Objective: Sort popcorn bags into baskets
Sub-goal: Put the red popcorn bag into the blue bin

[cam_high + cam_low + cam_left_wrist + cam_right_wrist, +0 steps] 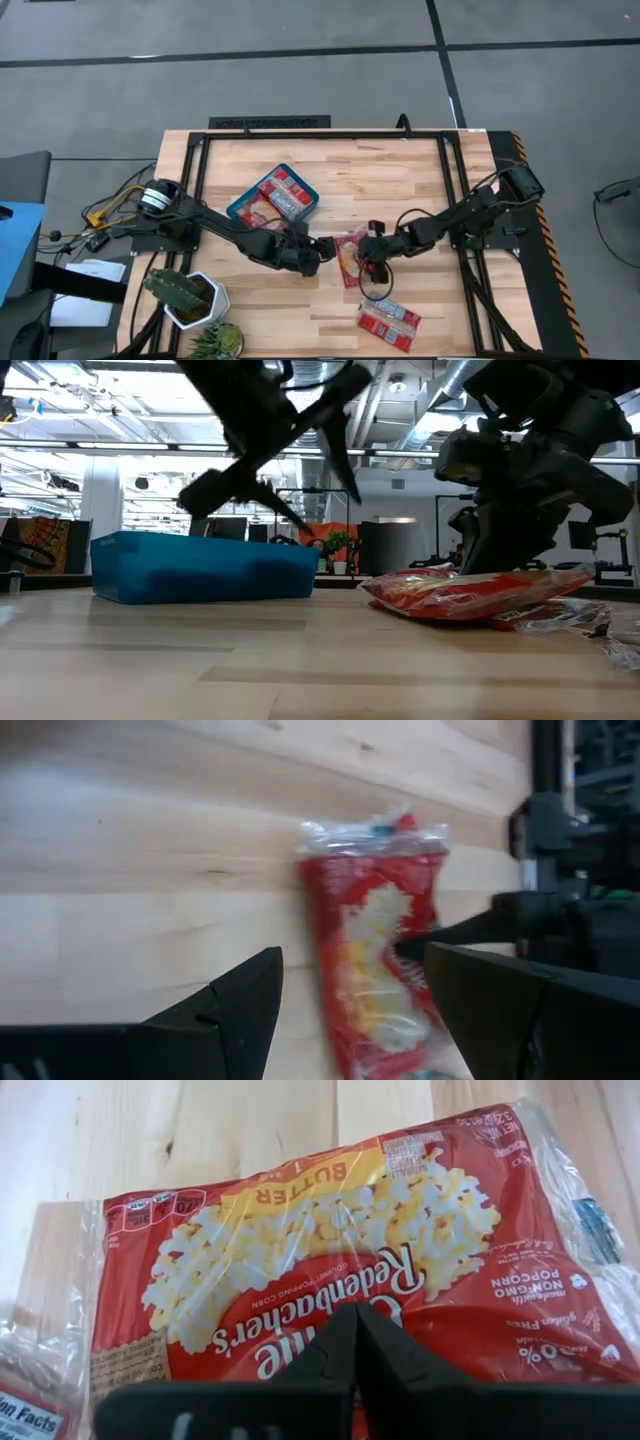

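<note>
A red popcorn bag (349, 258) lies on the wooden table between my two grippers. It also shows in the left wrist view (372, 950) and the right wrist view (330, 1250). My left gripper (322, 250) is open just left of the bag, with the bag ahead of its fingers (250, 995). My right gripper (372, 248) is shut on the bag from the right. The teal tray (240, 208) at the left centre holds a few red packets (280, 192). More packets (390, 322) lie near the front edge. My right gripper has its shut fingertips (355, 1325) on the bag's printed face (335, 1295), about midway along its length. The fingers slant down from the table's right. They hide whether they pinch the wrapper. The bag rests on the table, with another packet (560, 615) just in front of it.
A white hexagonal cactus pot (190, 297) and a second plant (216, 340) stand at the front left corner. A black frame (320, 133) runs round the tabletop. Bare wood lies at the far right of the table.
</note>
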`<state>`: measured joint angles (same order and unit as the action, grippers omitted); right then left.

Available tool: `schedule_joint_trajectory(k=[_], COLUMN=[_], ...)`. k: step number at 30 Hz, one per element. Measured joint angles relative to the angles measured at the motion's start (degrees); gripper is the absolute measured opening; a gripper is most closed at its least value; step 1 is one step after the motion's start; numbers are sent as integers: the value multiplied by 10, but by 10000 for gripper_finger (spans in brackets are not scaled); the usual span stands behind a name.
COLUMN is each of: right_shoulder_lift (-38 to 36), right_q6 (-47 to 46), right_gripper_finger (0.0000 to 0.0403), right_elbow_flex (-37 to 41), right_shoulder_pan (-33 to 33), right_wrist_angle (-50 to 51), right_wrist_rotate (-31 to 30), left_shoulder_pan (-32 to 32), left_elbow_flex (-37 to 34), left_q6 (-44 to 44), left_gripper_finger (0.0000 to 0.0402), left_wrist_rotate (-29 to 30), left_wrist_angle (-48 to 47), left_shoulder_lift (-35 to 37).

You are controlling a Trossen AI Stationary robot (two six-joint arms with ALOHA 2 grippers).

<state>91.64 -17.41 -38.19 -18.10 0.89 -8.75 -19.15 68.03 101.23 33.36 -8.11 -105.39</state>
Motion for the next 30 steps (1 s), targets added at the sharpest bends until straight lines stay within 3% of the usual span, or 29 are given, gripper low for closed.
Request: schedule_joint_trajectory(k=[11,19,25,30], right_shoulder_lift=[4,17,40,59], right_q6=[7,29,49,50], right_gripper_finger=[34,25,24,34], right_elbow_flex=[-4,-5,-6,-6], right_shoulder_pan=[-2,4,11,11], right_wrist_angle=[-29,-66,-98,-118], right_wrist_rotate=[4,31,45,48], left_shoulder_pan=[0,7,10,18], left_elbow_flex=[0,2,2,2], left_q6=[89,83,86,88], left_gripper_finger=[231,231,230,193], left_wrist_rotate=[-1,-24,-28,-51], left_wrist_angle=[46,183,192,189], left_shoulder_lift=[-81,-137,-144,-144])
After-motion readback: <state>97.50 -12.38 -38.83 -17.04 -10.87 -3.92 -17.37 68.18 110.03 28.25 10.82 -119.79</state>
